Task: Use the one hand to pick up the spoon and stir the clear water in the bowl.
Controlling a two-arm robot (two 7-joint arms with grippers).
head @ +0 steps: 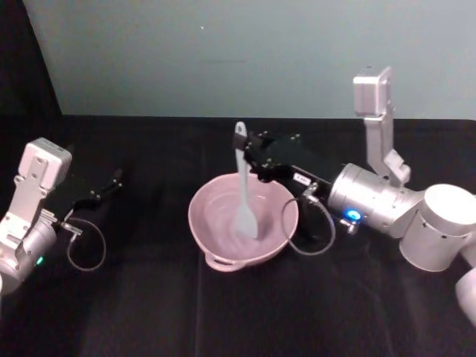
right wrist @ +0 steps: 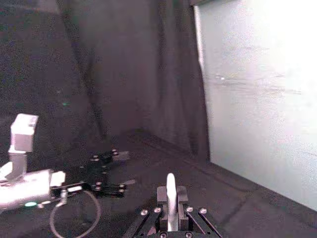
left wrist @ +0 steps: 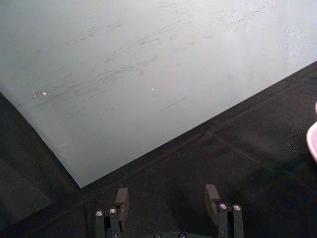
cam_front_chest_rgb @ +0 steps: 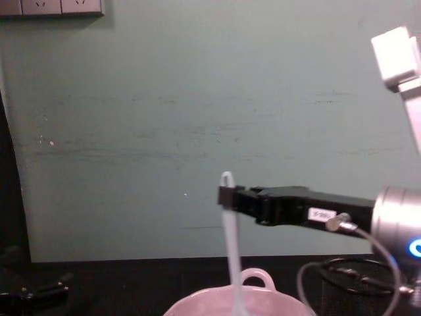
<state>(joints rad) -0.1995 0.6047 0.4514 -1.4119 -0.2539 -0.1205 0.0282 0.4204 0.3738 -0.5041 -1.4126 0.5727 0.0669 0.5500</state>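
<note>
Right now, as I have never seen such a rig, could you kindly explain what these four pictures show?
It is a two-armed robot, photographed by its own cameras: one on its head looking down, one on its chest looking across the table, and one on each wrist. On the black table stands a pink bowl. The right gripper is shut on a white spoon, held upright with its paddle down in the bowl. The left gripper is open, off to the left, holding nothing.
</note>
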